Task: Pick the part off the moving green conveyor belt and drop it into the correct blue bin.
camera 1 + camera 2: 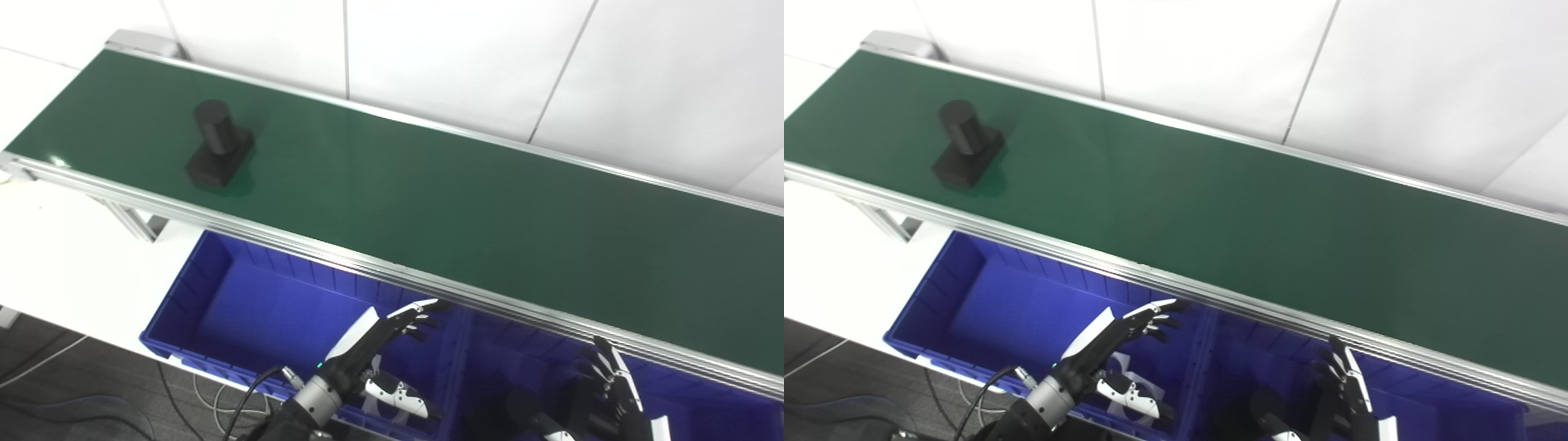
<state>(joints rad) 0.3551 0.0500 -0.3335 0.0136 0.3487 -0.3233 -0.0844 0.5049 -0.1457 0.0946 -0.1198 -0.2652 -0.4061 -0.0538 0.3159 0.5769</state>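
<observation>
A: How many things are there, and where is the part?

B: One black part [217,146], a cylinder standing upright on a flat block base. It sits on the green conveyor belt [429,202], close to the belt's far left end and nearer its front rail. Nothing else lies on the belt.

A: And the bins?

B: Three blue bins side by side below the belt's front rail: the left bin [214,288], the middle bin and the right bin [686,392], which just shows at the right edge. A dark object lies in the middle bin, too dim to identify.

A: The hands?

B: Two. The left hand [383,334] hovers over the left bin, fingers spread, holding nothing. The right hand [606,383] is over the middle bin, fingers upright and apart, also empty. Both are well apart from the part.

A: Anything around?

B: A white tiled wall [478,55] behind the belt, and cables [202,392] on the floor.
</observation>
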